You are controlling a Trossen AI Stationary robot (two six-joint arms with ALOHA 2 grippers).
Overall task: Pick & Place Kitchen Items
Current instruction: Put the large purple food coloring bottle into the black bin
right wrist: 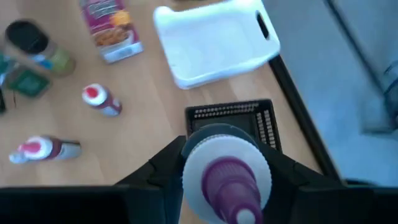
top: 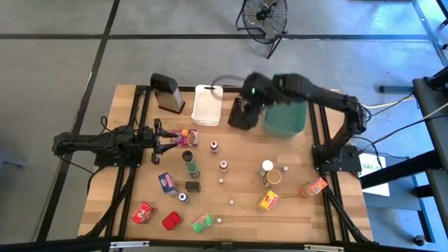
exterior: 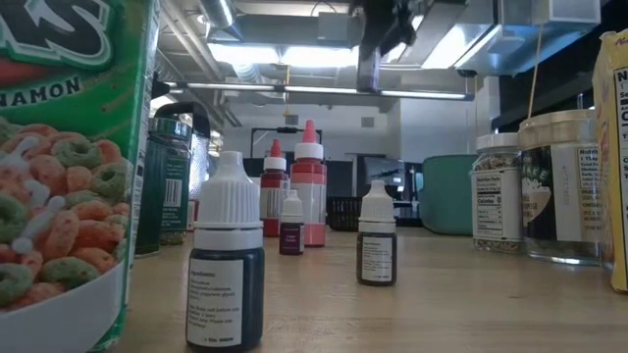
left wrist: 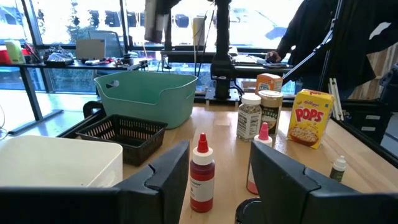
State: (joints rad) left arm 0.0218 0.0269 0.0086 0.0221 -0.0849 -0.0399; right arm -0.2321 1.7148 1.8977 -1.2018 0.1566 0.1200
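My right gripper [right wrist: 227, 177] is shut on a white-lidded bottle [right wrist: 227, 168] with a purple tip, high above the black basket [right wrist: 233, 121] at the table's far side [top: 246, 105]. My left gripper [left wrist: 217, 180] is held raised at the table's left [top: 164, 136], open, with nothing between its fingers. Two red-capped bottles [left wrist: 202, 171] stand just beyond it. The other kitchen items stand or lie on the wood: small bottles [top: 213, 146], jars [top: 267, 168], and red [top: 143, 212], green [top: 201, 222], yellow [top: 268, 201] and orange [top: 313, 187] packets. My right gripper pinches the bottle between its two fingers [right wrist: 158, 171], one on each side of the bottle just below the white lid [right wrist: 193, 158]. The fingers slant down from above. The bottle is lifted clear, over the black basket, its lid toward the wrist camera.
A white bin [top: 208, 105], the black basket [top: 241, 113] and a teal bin [top: 283, 119] line the far edge, with a grey grater [top: 168, 92] to their left. A person stands beyond the table's right side [left wrist: 323, 37]. Bare wood lies between the bottles and the near packets.
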